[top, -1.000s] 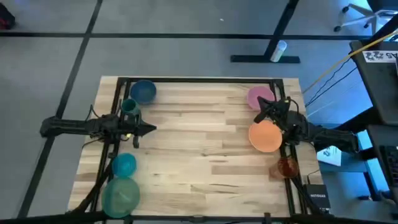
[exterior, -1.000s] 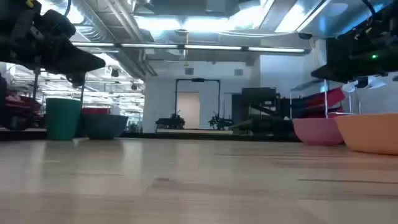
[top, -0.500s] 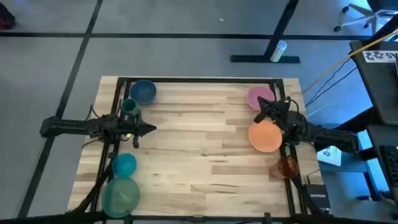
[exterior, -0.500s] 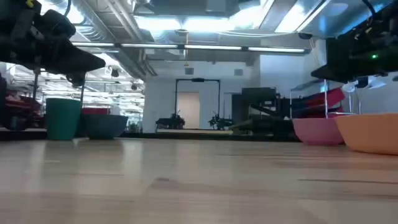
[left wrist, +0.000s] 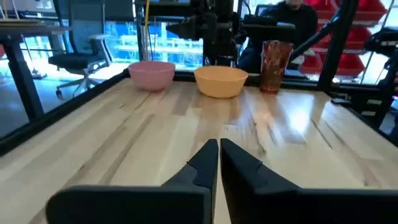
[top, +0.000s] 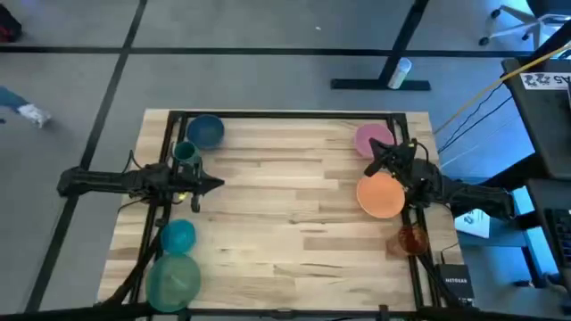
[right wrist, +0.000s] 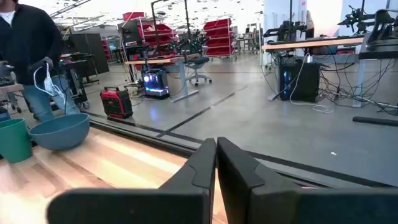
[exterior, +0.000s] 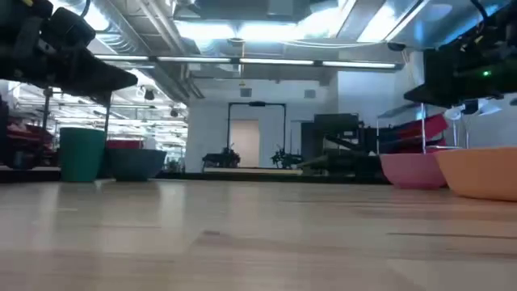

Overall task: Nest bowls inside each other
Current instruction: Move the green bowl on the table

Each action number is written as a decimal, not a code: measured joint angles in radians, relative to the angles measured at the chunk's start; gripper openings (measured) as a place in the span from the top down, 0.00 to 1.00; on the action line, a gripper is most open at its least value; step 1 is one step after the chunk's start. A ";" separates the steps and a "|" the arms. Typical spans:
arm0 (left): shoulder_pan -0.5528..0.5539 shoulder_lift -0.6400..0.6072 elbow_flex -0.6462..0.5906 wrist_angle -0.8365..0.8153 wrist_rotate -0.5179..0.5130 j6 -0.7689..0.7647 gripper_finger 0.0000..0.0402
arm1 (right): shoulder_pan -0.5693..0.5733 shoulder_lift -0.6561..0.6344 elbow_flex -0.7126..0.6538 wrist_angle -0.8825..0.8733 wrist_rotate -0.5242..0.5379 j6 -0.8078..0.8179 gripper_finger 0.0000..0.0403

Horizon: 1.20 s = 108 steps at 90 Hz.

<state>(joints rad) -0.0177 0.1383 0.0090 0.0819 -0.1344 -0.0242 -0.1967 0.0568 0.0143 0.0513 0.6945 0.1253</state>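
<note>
High view: five bowls spread over the wooden bench. Dark blue bowl at the far left corner, bright blue bowl and larger teal-green bowl at the near left; pink bowl far right, orange bowl just nearer. Left pincer over bare wood, between the dark blue and bright blue bowls, touching neither. Right pincer poised between pink and orange, close above the orange rim.

Low view: pink and orange bowls side by side at the right, dark blue bowl beside a dark-green cup at the left. Both arms well above the surface.

Left wrist view: fingers pressed together, nothing held; pink and orange bowls well ahead across the bench.

Right wrist view: fingers likewise closed and empty; dark blue bowl far off.

Likely light, stiff, smooth plastic, apt to slide; best pinched across the thin rim, one finger inside the wall.
</note>
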 joint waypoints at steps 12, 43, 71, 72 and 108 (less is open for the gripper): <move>0.000 0.000 0.000 0.095 -0.008 0.066 1.00 | 0.000 0.000 0.000 0.000 0.000 0.000 1.00; 0.024 0.000 0.049 0.228 -0.010 0.000 1.00 | 0.000 0.000 0.000 0.000 0.000 0.000 1.00; 0.050 0.005 0.112 0.372 0.058 -0.029 0.93 | 0.000 0.000 0.000 0.000 -0.003 0.000 1.00; 0.050 0.006 0.118 0.372 0.064 -0.029 0.92 | 0.000 0.000 0.000 0.000 -0.004 0.000 1.00; 0.046 0.332 0.613 -0.217 0.105 0.170 0.80 | 0.000 0.000 0.000 0.003 -0.099 0.048 1.00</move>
<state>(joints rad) 0.0285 0.4705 0.6219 -0.1355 -0.0298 0.1461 -0.1967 0.0566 0.0143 0.0544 0.5953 0.1738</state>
